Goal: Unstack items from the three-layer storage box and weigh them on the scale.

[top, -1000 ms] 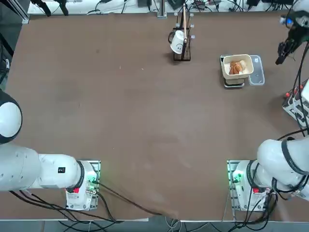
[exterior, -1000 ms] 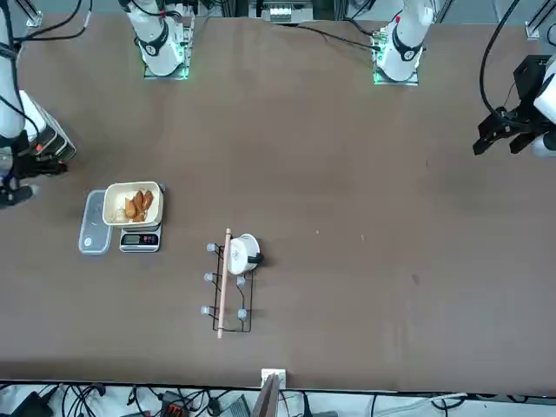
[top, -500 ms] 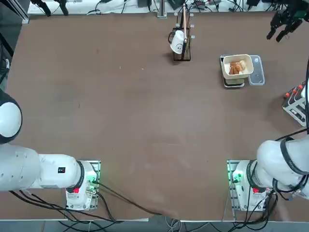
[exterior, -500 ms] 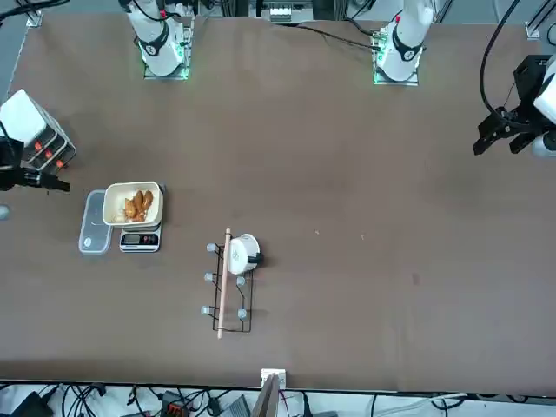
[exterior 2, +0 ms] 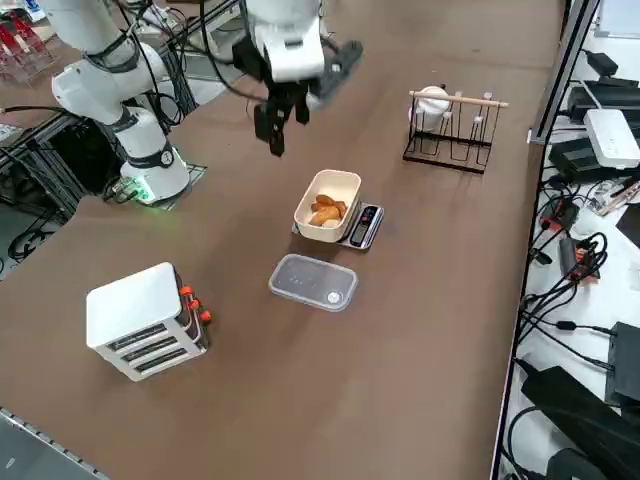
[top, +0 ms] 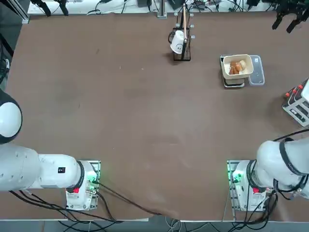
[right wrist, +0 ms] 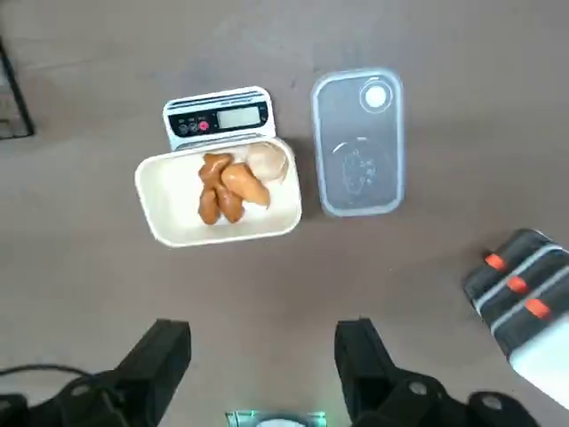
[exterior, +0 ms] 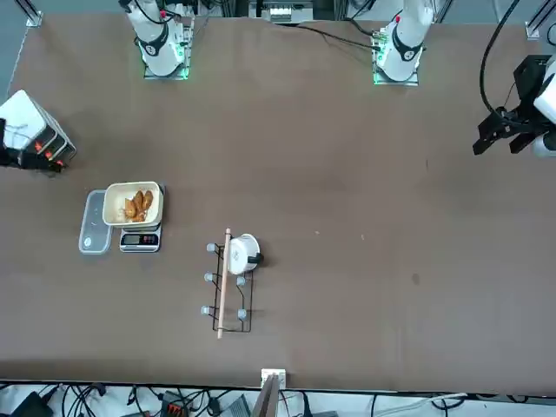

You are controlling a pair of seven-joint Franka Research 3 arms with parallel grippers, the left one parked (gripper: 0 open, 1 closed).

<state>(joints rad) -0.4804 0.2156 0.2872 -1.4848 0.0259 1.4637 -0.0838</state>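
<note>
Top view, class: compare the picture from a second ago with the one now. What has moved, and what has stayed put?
The right claw has swung from beside the storage box toward the table's far edge and has opened; it holds nothing. The bowl of rolls on the scale, the clear lid, the storage box and the wire rack with its cup have not moved.

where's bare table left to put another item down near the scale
Bare table lies between the scale and the wire rack, and before the clear lid. It is tighter between the lid and the storage box. The right pincer hangs open above.
</note>
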